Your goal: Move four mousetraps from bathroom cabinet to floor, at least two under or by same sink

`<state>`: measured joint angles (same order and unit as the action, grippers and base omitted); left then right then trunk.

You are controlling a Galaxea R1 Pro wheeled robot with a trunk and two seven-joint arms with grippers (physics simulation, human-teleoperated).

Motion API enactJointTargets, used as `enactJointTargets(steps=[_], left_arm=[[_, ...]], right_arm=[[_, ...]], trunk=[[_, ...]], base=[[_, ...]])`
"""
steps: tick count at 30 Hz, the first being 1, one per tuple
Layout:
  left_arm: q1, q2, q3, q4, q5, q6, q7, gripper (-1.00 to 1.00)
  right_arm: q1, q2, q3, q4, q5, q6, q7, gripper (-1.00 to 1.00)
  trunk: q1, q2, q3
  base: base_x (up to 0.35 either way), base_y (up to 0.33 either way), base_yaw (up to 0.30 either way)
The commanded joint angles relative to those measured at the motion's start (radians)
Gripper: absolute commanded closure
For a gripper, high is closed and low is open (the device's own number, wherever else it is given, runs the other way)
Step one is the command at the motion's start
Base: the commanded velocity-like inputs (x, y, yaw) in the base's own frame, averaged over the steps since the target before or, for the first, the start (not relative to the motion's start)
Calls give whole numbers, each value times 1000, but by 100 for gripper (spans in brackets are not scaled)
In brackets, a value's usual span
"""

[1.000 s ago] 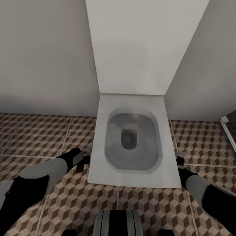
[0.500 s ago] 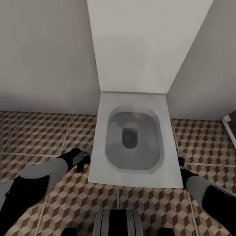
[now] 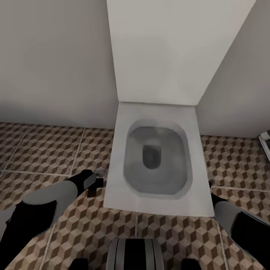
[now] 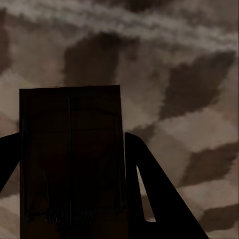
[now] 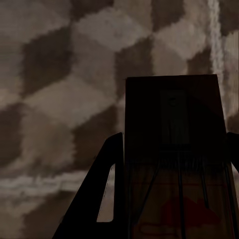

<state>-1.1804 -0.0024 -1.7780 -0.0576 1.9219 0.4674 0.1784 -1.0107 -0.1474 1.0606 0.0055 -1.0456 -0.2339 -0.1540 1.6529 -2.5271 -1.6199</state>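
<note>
Cube-patterned bathroom floor (image 3: 45, 153) surrounds a white toilet (image 3: 157, 157). The left gripper (image 4: 74, 199) is closed around one mousetrap (image 4: 69, 154), and the right gripper (image 5: 174, 199) clamps another mousetrap (image 5: 174, 149). Releasing here risks leaving both traps away from any sink.

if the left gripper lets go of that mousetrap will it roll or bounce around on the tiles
Probably not. The mousetrap in the left gripper looks like a flat, stiff rectangle, so it should land flat and stay rather than roll. It seems thin and light, so it might slide a little on the smooth-looking floor.
</note>
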Motion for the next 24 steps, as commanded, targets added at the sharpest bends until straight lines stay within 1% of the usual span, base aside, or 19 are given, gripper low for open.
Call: enactJointTargets(steps=[1, 16, 24], left_arm=[[-1, 0, -6, -2, 6, 2, 9, 100], [-1, -1, -6, -2, 6, 2, 9, 100], [-1, -1, -6, -2, 6, 2, 9, 100]], right_arm=[[0, 0, 9, 1, -8, -2, 1, 100], [0, -1, 9, 1, -10, -4, 1, 100], [0, -1, 9, 2, -11, -4, 0, 100]], trunk=[[0, 0, -2], [0, 0, -11], [0, 0, -11]], base=[[0, 0, 78], [0, 0, 27], [0, 0, 4]])
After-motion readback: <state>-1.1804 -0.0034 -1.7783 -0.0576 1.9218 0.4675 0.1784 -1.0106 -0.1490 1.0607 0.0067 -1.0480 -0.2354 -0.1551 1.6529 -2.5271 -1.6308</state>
